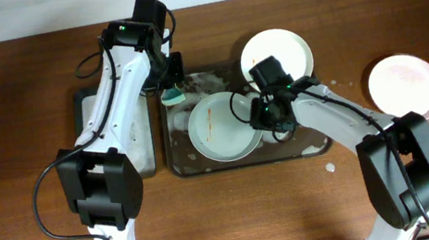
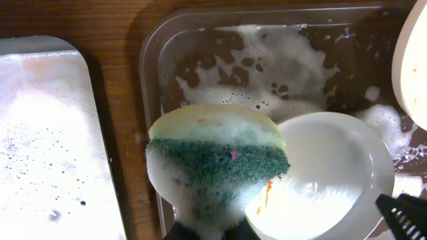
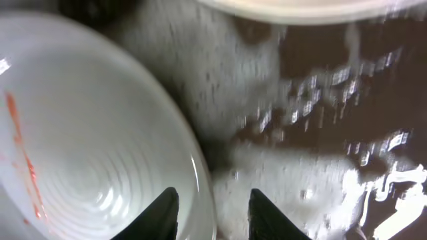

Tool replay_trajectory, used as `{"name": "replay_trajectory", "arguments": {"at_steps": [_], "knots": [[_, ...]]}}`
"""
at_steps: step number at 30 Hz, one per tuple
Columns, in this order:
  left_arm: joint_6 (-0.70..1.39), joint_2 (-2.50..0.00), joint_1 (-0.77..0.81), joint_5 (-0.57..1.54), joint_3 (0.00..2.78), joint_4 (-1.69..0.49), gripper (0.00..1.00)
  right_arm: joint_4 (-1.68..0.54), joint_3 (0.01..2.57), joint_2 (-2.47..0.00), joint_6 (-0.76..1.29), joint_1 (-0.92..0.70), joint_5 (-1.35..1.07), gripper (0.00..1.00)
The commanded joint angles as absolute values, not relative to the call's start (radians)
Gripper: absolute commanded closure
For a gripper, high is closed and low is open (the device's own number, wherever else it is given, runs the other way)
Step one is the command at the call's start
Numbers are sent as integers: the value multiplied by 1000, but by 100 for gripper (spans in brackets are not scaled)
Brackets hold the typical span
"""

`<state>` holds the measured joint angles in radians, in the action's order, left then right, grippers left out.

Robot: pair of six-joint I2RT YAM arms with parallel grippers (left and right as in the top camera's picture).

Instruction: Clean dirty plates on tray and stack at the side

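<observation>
The right hand (image 3: 213,200), narrowly parted, straddled the right rim of the round white orange-smeared plate (image 3: 87,133), which lay to its left in the foamy dark rectangular tray (image 2: 148,73). The left hand (image 1: 173,73) clamped a soapy green-and-yellow sponge (image 2: 217,153) above the plate's far-left edge.

No legible txt/labels/nos. anywhere

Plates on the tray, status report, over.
Left gripper shut on sponge. Right gripper open, astride smeared plate rim in tray. Second plate at tray's far rim.
</observation>
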<state>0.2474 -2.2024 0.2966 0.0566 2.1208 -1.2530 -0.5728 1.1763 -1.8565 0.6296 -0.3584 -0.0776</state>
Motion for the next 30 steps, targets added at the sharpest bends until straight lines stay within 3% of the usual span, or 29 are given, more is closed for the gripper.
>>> {"name": "replay_trajectory", "arguments": {"at_steps": [1, 6, 12, 13, 14, 21, 30], "knots": [[230, -2167, 296, 64, 2135, -1254, 99, -542, 1199, -1889, 575, -346, -84, 65], [231, -2167, 296, 65, 2135, -1259, 99, -515, 1199, -1936, 553, -346, -153, 78], [231, -2167, 296, 88, 2135, -1262, 99, -519, 1199, -1937, 558, -347, -162, 85], [230, -2167, 296, 107, 2135, -1262, 99, -519, 1199, -1937, 558, -347, -166, 94], [231, -2167, 298, 121, 2135, -1261, 99, -519, 1199, -1937, 558, -346, -165, 96], [229, -2178, 299, 144, 2135, -1258, 99, -516, 1199, -1937, 558, -346, -166, 96], [68, -2324, 332, 233, 2134, -1188, 99, -515, 1199, -1937, 558, -346, -166, 96]]}}
